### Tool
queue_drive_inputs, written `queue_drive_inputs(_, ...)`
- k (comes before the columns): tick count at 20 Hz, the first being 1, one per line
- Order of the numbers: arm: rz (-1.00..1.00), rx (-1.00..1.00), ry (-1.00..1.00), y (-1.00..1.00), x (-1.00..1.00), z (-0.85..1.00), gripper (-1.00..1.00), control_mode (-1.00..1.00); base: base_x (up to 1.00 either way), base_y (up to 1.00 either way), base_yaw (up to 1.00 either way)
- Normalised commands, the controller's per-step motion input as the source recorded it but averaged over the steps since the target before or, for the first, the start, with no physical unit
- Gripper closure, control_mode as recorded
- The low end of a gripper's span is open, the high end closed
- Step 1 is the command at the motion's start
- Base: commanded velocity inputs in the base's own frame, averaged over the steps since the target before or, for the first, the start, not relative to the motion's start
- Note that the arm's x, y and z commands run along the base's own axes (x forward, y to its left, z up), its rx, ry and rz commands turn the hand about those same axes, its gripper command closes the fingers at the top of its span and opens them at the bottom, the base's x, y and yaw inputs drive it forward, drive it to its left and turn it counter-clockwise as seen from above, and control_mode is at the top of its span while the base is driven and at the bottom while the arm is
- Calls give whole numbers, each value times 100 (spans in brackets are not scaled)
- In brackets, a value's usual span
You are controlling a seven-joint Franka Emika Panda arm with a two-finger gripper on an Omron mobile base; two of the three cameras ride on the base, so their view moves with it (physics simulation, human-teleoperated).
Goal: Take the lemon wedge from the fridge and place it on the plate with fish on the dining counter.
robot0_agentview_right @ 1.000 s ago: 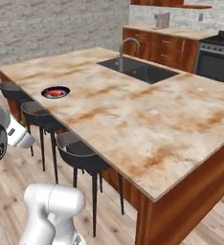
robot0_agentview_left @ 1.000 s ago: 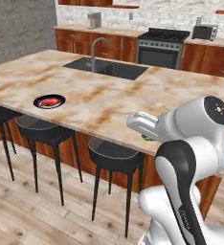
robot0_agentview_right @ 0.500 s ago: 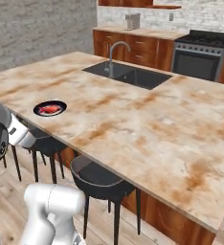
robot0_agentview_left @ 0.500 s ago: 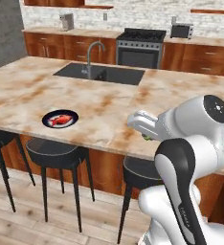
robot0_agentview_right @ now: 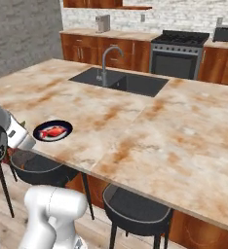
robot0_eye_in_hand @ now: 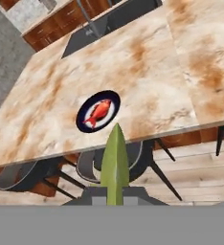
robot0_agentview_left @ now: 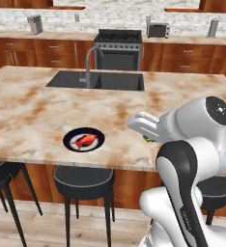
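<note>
My gripper (robot0_eye_in_hand: 115, 193) is shut on the lemon wedge (robot0_eye_in_hand: 115, 160), a slim yellow-green sliver standing up between the fingers. A bit of the wedge's green (robot0_agentview_left: 147, 140) peeks out under the white hand in the left base view. The dark round plate (robot0_agentview_left: 83, 140) (robot0_agentview_right: 52, 131) (robot0_eye_in_hand: 98, 111) holds the red-orange fish (robot0_agentview_left: 84, 140) (robot0_eye_in_hand: 99, 111) and lies near the front edge of the marbled dining counter (robot0_agentview_left: 33, 111) (robot0_agentview_right: 174, 131) (robot0_eye_in_hand: 147, 72). The hand hangs to the right of the plate, apart from it. The fridge is out of view.
A dark sink (robot0_agentview_left: 98, 81) with a curved faucet (robot0_agentview_left: 88, 65) is set into the counter behind the plate. Black stools (robot0_agentview_left: 83, 181) (robot0_agentview_right: 135, 209) stand under the counter's front edge. A stove (robot0_agentview_left: 118, 48) and wood cabinets line the back wall.
The whole scene has shifted in both base views as the base drove along the island; the plate now lies nearer the middle. The gripper stays shut on the wedge.
</note>
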Motion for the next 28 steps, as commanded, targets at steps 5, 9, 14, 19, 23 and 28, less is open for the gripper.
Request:
queue_drive_inputs(5, 0, 0, 0, 0, 0, 0, 100, 100, 100, 90, -39)
queue_drive_inputs(9, -12, -7, 21, 21, 50, -13, 100, -100, 50, 32, -18)
queue_drive_inputs(14, -12, -12, 39, 85, 100, -55, 100, -100, 0, 0, 0)
queue_drive_inputs(19, -7, -4, 21, 95, 100, -67, 100, -100, 0, 0, 0)
queue_drive_inputs(23, -1, 16, 0, 31, 97, -66, 100, -100, 0, 0, 0)
queue_drive_inputs(28, 0, 31, -15, 0, 57, -44, 100, -100, 0, 0, 0)
